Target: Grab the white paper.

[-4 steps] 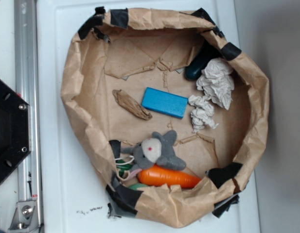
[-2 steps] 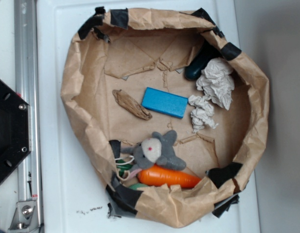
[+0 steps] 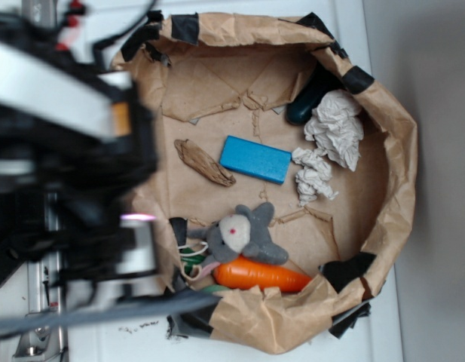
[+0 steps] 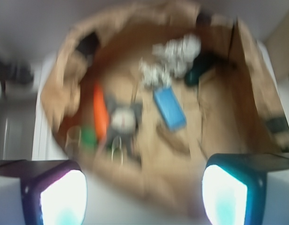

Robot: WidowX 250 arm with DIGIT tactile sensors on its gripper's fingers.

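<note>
The white paper (image 3: 313, 176) is a small knobbly wad lying on the floor of the open brown paper bag (image 3: 126, 113), just right of the blue block (image 3: 255, 159). In the blurred wrist view, the white paper (image 4: 151, 72) shows far ahead, above the blue block (image 4: 169, 108). My gripper (image 4: 144, 197) is open, its two fingers wide apart with nothing between them, outside the bag's near rim. In the exterior view my blurred arm (image 3: 66, 151) covers the left side, far from the paper.
A larger loose crumpled paper (image 3: 336, 128) and a dark object (image 3: 307, 98) lie behind the wad. A brown scrap (image 3: 203, 163), a grey plush toy (image 3: 243, 234) and an orange carrot (image 3: 258, 275) also lie in the bag. The bag's walls stand up all round.
My arm has swung into the exterior view from the left, blurred by motion. Nothing in the bag has moved.
</note>
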